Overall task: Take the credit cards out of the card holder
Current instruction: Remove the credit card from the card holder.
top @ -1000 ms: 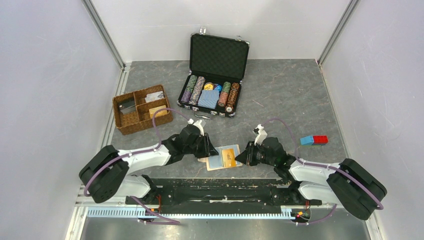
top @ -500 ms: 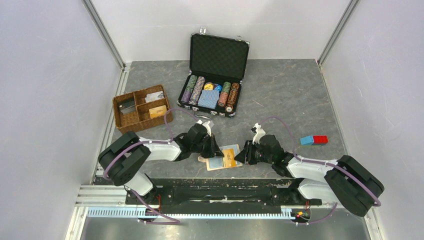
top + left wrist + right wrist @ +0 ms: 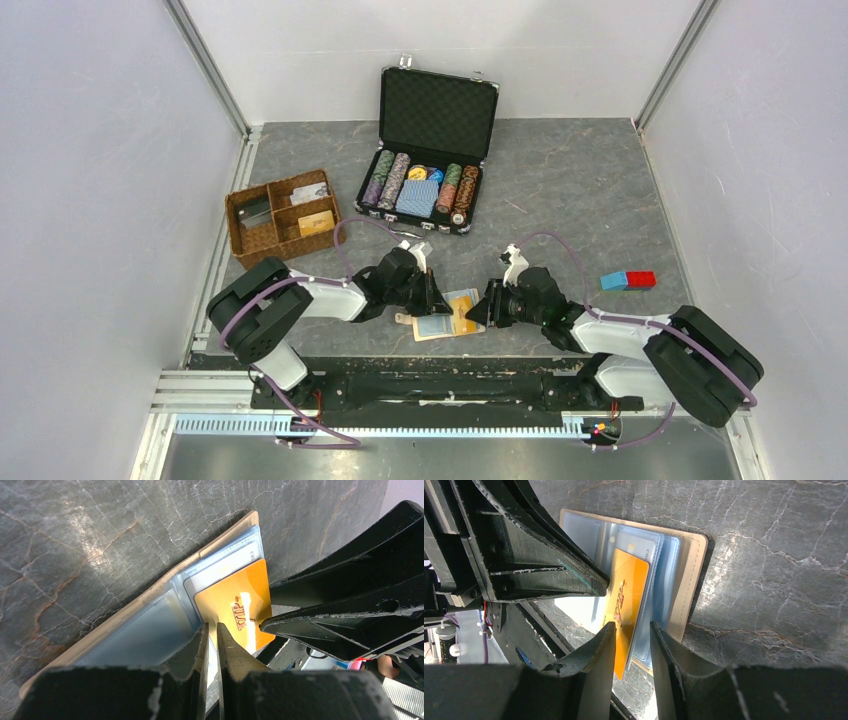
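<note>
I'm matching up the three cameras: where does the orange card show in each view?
Top external: the orange card lies low in the picture, near the centre.
Left wrist: it sits right of centre.
Right wrist: it sits at the centre.
Shared landmark: the tan wallet under it, seen in all three.
</note>
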You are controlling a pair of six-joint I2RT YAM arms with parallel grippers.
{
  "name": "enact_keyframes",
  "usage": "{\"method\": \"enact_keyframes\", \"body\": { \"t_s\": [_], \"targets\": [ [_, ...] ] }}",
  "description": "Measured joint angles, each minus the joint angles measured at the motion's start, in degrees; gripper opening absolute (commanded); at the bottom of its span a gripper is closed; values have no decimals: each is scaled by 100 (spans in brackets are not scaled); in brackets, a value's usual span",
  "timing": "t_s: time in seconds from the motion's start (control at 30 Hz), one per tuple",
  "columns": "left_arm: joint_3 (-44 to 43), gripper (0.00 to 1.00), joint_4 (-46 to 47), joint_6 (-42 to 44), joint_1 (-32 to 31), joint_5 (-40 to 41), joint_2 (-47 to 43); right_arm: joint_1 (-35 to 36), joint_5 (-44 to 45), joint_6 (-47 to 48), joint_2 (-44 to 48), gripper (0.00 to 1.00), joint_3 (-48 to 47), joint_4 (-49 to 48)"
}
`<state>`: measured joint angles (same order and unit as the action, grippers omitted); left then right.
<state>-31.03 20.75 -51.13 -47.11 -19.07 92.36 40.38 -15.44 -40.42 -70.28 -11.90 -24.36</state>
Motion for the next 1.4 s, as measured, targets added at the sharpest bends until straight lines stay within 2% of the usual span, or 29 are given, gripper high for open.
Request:
{"method": "enact_keyframes", "body": {
  "t_s": [0.2,0.27,0.4,0.93,1.1,1.17,1.4],
  "targets": [
    [0,19,39,0,-2,-13,28,-2,15,44,-55,17,0,-31],
    [-4,20,48,0,-2,-24,39,-4,39,76,-68,15,0,-20],
    [-13,25,44,0,-7,-26,42,-7,138,120,-22,14,0,35],
    [-111,27,-160,9,-61,87,17,-470,181,330,839,14,205,573],
    [-129,28,-199,11,-66,96,15,-645,181,417,1270,3,210,885],
    [-155,32,-247,11,-66,94,9,-688,177,417,1458,0,210,988],
    [-205,50,-413,-177,-66,-85,-514,-715,-90,66,2000,0,210,992]
  ]
}}
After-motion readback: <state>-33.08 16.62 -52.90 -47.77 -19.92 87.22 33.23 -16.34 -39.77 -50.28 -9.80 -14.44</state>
